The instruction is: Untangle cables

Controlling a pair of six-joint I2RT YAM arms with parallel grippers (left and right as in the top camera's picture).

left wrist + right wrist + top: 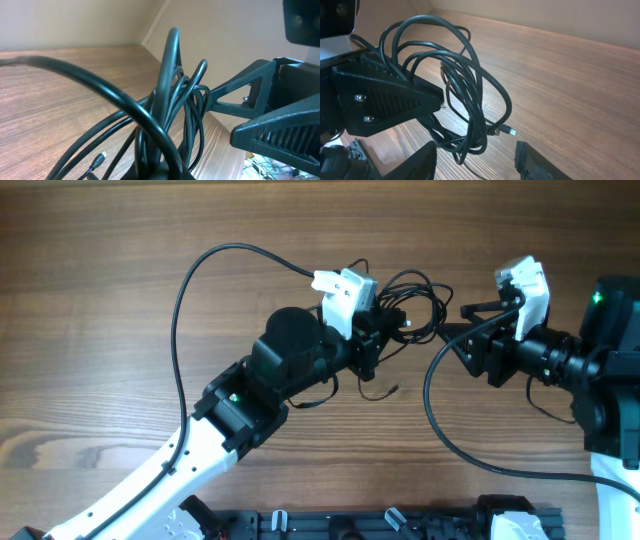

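The cables [415, 300] are a tangle of thin black loops at the middle of the wooden table [100, 240]. My left gripper [388, 320] is shut on the cables' left side and holds the loops up. In the left wrist view the cables [170, 100] rise from the shut jaws [165, 172], and a small plug [100, 160] hangs with them. My right gripper [452, 332] is at the tangle's right side. Its jaws [477, 157] stand apart, with the low end of the cables [465, 85] hanging between them near the left finger. A plug [509, 132] sticks out there.
A thick black arm cable [190, 280] arcs over the table's left half. Another [440, 420] loops down from the right arm. A loose thin cord end [385, 392] lies below the left gripper. A black rail [400, 525] runs along the front edge.
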